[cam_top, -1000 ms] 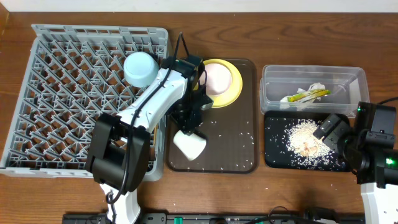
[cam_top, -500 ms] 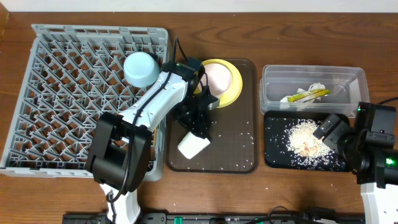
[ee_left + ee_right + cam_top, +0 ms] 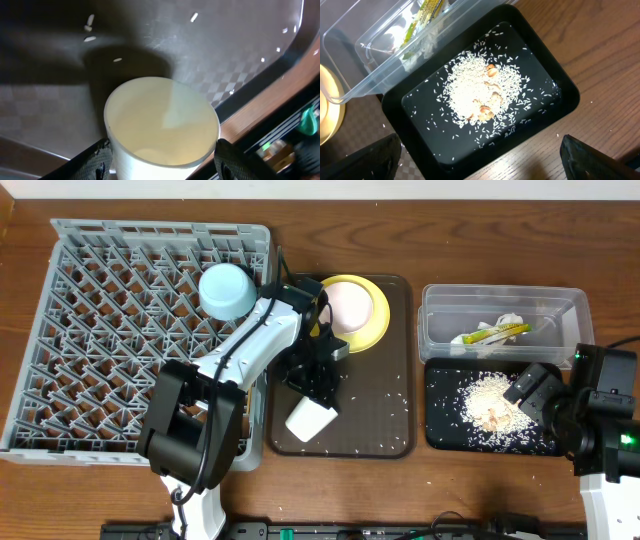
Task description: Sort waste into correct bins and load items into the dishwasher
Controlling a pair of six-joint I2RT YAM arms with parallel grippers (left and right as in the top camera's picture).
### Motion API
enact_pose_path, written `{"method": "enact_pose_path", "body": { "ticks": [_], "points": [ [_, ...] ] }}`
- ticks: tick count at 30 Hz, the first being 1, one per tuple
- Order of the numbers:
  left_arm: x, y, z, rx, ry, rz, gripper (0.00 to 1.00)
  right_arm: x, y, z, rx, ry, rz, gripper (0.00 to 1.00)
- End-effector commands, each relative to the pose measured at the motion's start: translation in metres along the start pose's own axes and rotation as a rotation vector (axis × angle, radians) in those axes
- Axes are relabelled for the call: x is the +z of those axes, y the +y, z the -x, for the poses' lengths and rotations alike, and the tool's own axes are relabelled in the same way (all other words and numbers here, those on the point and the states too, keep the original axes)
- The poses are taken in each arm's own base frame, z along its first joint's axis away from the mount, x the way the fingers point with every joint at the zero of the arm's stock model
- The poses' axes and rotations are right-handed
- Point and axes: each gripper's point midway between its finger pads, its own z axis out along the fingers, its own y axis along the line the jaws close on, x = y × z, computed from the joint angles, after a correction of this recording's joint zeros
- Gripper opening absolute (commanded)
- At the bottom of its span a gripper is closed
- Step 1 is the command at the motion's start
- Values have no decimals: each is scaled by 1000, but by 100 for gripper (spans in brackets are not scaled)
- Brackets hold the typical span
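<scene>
My left gripper (image 3: 316, 392) holds the small white cup (image 3: 309, 419) over the brown tray (image 3: 392, 442). In the left wrist view the cup (image 3: 161, 122) sits tilted between both fingers (image 3: 96, 162), its empty mouth facing the camera. The yellow plate (image 3: 368, 311) lies at the tray's far end. The light blue bowl (image 3: 226, 290) rests upside down on the grey dish rack (image 3: 100, 330). My right gripper (image 3: 530, 388) hangs open above the black tray (image 3: 555, 97) holding a rice pile (image 3: 480, 90). The clear tub (image 3: 440, 305) holds a wrapper (image 3: 490, 333) and paper scrap (image 3: 510, 321).
Loose rice grains (image 3: 396, 395) are scattered over the brown tray, and a few lie on the wooden table in front of it. The rack fills the left side of the table. The tub and black tray stand one behind the other at the right.
The left gripper has shifted a little right and toward the front, and the cup in it has tipped over more. The right arm has not moved.
</scene>
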Motion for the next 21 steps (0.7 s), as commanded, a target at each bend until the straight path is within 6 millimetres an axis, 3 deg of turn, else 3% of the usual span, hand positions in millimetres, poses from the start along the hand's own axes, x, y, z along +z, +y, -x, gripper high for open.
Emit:
{"method": "enact_pose_path", "body": {
  "ticks": [1,6,8,10,14,17,21],
  "points": [
    [0,-3,1,-166,-16,-8,71,-2,-1,3,10,-8,0,99],
    [-6,-42,18,-145,-82,-246,80,-2,-1,3,10,-8,0,99],
    [-8,-46,23,-136,-103,-277,80,-2,-1,3,10,-8,0,99],
    [-8,-42,27,-135,-118,-258,90,-2,-1,3,10,-8,0,99],
    [-16,-10,32,-233,-163,-91,99,-2,-1,3,10,-8,0,99],
    [-39,8,28,-277,-231,64,99,-2,-1,3,10,-8,0,99],
    [-81,13,16,-357,-355,194,98,-2,-1,3,10,-8,0,99]
  ]
}}
